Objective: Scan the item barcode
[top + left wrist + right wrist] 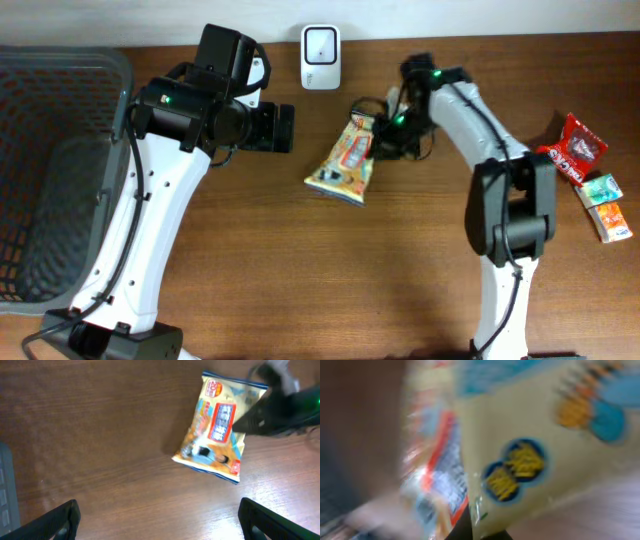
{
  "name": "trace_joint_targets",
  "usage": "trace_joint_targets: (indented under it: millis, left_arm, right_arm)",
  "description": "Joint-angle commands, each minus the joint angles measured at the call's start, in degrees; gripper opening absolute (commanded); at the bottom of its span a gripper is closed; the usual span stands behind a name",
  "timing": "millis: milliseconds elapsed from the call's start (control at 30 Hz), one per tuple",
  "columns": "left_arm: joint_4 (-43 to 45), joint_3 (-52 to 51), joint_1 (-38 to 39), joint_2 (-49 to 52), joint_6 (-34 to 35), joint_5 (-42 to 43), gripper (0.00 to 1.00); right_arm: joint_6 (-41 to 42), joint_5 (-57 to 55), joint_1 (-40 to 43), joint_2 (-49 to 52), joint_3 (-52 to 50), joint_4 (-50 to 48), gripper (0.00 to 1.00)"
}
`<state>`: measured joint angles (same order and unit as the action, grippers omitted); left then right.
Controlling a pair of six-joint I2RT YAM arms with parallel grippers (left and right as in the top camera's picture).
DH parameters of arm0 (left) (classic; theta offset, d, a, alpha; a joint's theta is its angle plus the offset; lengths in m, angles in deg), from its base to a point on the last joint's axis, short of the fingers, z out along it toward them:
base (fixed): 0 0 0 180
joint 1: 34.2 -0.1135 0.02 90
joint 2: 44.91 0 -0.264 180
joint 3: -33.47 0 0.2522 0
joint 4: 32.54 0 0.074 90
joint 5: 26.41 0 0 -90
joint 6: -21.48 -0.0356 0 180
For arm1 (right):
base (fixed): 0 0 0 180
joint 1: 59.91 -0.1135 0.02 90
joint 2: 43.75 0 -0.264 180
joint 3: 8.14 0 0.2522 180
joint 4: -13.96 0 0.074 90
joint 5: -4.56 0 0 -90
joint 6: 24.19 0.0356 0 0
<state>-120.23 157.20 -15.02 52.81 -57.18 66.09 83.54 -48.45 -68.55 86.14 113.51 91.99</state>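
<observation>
From here I see the snack packet near the middle of the bench, printed face up, yellow with a red label and blue corners. The right end effector is closed on the packet's far right edge, and its wrist view is filled with blurred wrapper, so I cannot make out a barcode. The packet is tilted off the wood. The left end effector hangs just left of the packet, jaws spread to their widest and holding nothing; in its own camera the two dark fingers frame the bottom corners, with the packet beyond them. A white scanner stands at the far edge, beyond the packet. A dark mesh basket fills the left side. Well apart on the right lie a red packet, a small green and white packet and an orange box.
</observation>
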Motion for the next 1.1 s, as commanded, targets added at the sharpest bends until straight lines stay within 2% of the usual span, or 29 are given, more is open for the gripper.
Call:
trace_joint_targets:
  millis: [0,67,167,367,400,433,500,633,667,700,733,833,1000,1067]
  left_arm:
    - [0.2,0.2,0.2,-0.6,-0.7,-0.4,0.99]
    - [0.2,0.2,0.2,-0.6,-0.7,-0.4,0.99]
    - [0.2,0.2,0.2,-0.6,-0.7,-0.4,0.99]
    - [0.2,0.2,0.2,-0.6,-0.7,-0.4,0.99]
    - [0.2,0.2,0.2,-0.6,-0.7,-0.4,0.99]
    - [0.2,0.2,0.2,-0.6,-0.8,-0.4,0.99]
    - [0.2,0.2,0.2,-0.6,-0.7,-0.4,0.99]
    - [0.2,0.2,0.2,-0.6,-0.7,-0.4,0.99]
    - [0.2,0.2,0.2,-0.6,-0.8,-0.4,0.99]
    - [0.2,0.2,0.2,-0.6,-0.7,-0.4,0.99]
    - [0.2,0.2,0.2,-0.6,-0.7,-0.4,0.99]
    - [0.2,0.2,0.2,-0.6,-0.7,-0.4,0.99]
    - [0.2,0.2,0.2,-0.6,-0.7,0.1,0.99]
    - [0.2,0.2,0.2,-0.6,-0.7,4.4,0.99]
  right_arm:
    - [-0.3,32.7,4.5,-1.2,2.5,1.5,0.04]
    - [2.3,41.0,6.5,-1.2,2.5,5.0,0.04]
    - [4.2,40.8,6.7,-1.2,2.5,9.9,0.04]
    - [4.2,37.1,6.8,-1.3,2.5,9.4,0.04]
    - [3.3,32.6,6.8,-1.3,3.0,9.3,0.04]
    - [0.9,23.5,6.8,-1.6,4.4,9.0,0.04]
    - [0.7,-2.3,6.8,-4.1,8.5,13.3,0.04]
    - [0.8,-27.1,7.3,-11.6,14.4,19.6,0.04]
    - [0.7,-41.4,8.9,-15.0,14.7,19.8,0.22]
    - [0.7,-53.2,11.4,-15.9,14.7,19.8,0.99]
    - [0.7,-56.7,13.4,-15.9,14.5,20.0,0.99]
    - [0.7,-55.2,20.0,-15.6,14.0,20.1,0.99]
    - [0.7,-54.8,23.0,-15.6,14.0,19.9,0.99]
    - [0.7,-54.8,22.9,-15.6,14.0,19.9,0.98]
